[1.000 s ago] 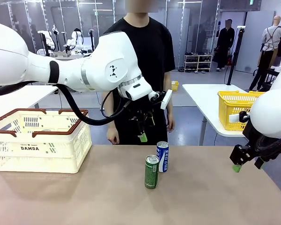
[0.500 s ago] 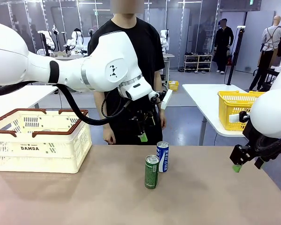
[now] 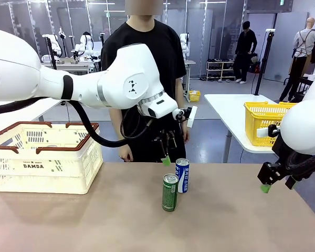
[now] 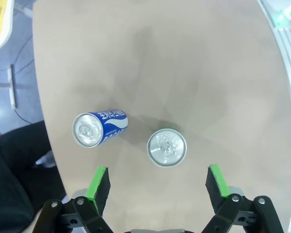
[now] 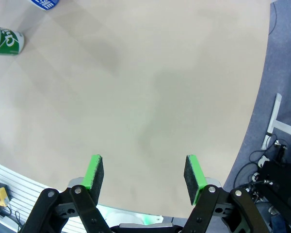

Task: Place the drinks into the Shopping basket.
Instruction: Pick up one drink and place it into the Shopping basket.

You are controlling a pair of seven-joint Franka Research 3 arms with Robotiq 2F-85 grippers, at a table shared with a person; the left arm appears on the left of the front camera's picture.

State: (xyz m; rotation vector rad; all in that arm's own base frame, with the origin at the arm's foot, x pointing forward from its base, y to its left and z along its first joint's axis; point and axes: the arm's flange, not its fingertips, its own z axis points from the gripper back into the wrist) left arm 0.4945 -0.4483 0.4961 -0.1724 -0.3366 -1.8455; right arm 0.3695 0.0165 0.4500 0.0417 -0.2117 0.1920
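Two drinks stand upright mid-table: a green can in front and a blue can just behind it. My left gripper hangs open above and slightly behind them, pointing down. From the left wrist I look down on the silver top of the green can and on the blue can, both ahead of my open left gripper. The Shopping basket, cream with a brown rim, stands at the table's left. My right gripper hovers open over the right edge; between its pads lies bare table.
A person in black stands at the far edge, behind the cans. A yellow mesh basket sits on a separate white table at the right. The green can and blue can lie far from my right gripper.
My left gripper has shifted a little right and lower, toward the cans. The right arm and both cans have stayed put.
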